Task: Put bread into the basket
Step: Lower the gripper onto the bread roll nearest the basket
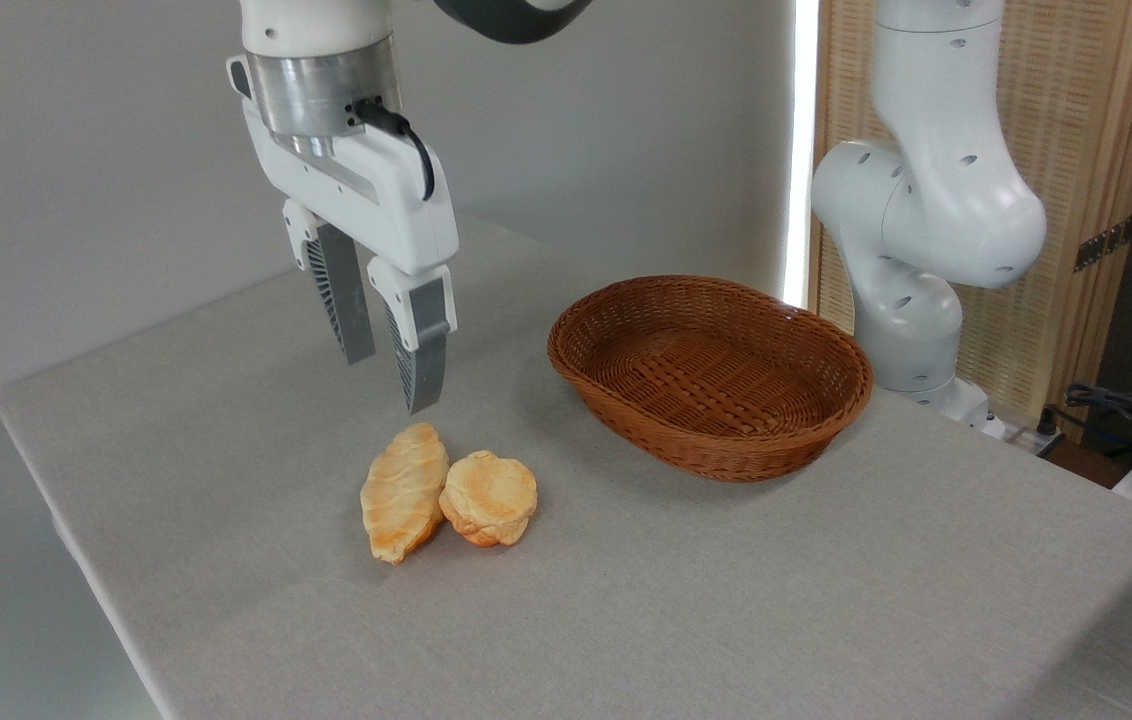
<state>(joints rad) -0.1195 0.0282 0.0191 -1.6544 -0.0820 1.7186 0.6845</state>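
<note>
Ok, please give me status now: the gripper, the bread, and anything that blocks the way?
Gripper open, empty, above the pastries. Bread on table, touching croissant-shaped pastry on its left. Basket empty, path clear.

A lab setup — robot arm base [916,200] bolted beside a cloth-covered table [826,580], loose cables [1126,410] behind.

I am wearing smooth white shells over my arm [926,200], dotted with small dark screw holes. A brushed metal ring is sitting above my white pincer [386,350], a black cable is looping beside it, and ribbed grey fingers [423,360] are tipping it.
</note>
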